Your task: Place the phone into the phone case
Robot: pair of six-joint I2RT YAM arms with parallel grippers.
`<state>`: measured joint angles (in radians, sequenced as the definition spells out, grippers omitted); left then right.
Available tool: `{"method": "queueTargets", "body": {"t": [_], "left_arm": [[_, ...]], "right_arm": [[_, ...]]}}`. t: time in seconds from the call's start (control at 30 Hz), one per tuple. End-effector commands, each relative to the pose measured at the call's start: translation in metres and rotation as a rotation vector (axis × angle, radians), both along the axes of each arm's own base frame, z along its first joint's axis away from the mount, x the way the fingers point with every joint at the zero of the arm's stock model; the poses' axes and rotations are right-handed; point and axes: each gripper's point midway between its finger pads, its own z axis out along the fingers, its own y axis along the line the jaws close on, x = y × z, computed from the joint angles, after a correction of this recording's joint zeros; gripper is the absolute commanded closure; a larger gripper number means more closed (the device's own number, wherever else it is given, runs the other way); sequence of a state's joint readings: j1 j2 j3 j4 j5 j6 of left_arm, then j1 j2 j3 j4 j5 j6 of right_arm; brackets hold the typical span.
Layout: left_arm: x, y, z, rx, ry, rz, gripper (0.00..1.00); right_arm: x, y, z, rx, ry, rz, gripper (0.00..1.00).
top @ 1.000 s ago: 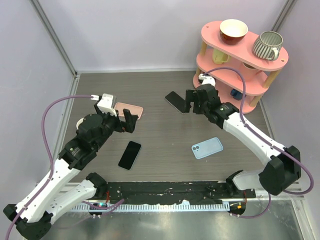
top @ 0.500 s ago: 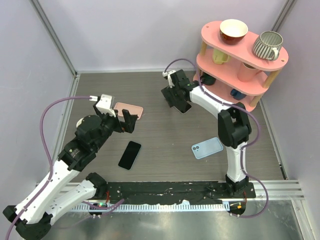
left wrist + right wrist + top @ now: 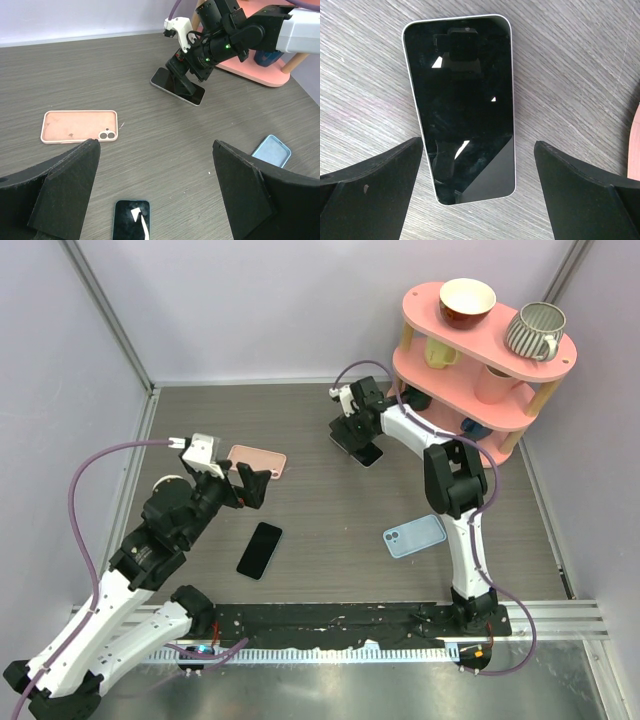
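A black phone with a silver rim lies flat at the back middle of the table. My right gripper is open right above it; in the right wrist view the phone lies between the spread fingers of the gripper, untouched. A pink phone case lies at the left, also seen in the left wrist view. My left gripper is open and empty, hovering just in front of the pink case. A second black phone and a light blue case lie nearer the front.
A pink three-tier shelf with a bowl, mugs and cups stands at the back right, close behind the right arm. Grey walls close the table at the left, back and right.
My right arm has stretched toward the back and moved left, bringing its open gripper down over the silver-rimmed phone. My left arm has shifted slightly to the left.
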<state>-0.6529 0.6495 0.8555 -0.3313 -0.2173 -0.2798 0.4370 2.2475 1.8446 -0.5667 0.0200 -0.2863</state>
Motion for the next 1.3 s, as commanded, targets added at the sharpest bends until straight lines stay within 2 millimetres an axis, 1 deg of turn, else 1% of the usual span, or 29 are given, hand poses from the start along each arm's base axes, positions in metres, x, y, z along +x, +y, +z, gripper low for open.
{"method": "queueTargets", "body": {"t": [0.0,0.17,0.33,0.73,0.83,0.97,1.07,1.23,1.27], "left_arm": [[0.003,-0.001,0.015,-0.031,-0.053,0.007,0.01],[0.004,-0.004,0.013,-0.025,-0.044,-0.004,0.01],[0.004,-0.003,0.013,-0.025,-0.046,-0.002,0.01],[0.004,-0.002,0.012,-0.012,-0.047,0.000,0.01],[0.005,-0.001,0.011,-0.011,-0.044,0.007,0.01],[0.005,-0.003,0.010,-0.008,-0.042,0.000,0.01],[0.006,-0.003,0.008,-0.003,-0.038,-0.001,0.01],[0.006,-0.004,0.008,-0.001,-0.035,-0.001,0.01],[0.006,-0.004,0.008,0.000,-0.034,-0.001,0.02]], "right_arm": [[0.007,0.009,0.006,0.035,-0.002,0.068,0.00],[0.007,0.007,-0.002,0.027,0.012,0.059,0.00],[0.004,0.008,-0.010,0.044,0.047,0.072,0.00],[-0.004,0.019,-0.011,0.106,0.102,0.110,0.00],[-0.002,0.020,-0.007,0.114,0.093,0.100,0.00],[0.001,0.025,0.003,0.138,0.079,0.105,0.00],[0.006,0.025,0.010,0.139,0.059,0.097,0.00],[0.008,0.027,0.021,0.152,0.040,0.093,0.00],[0.007,0.025,0.021,0.146,0.039,0.091,0.00]]}}
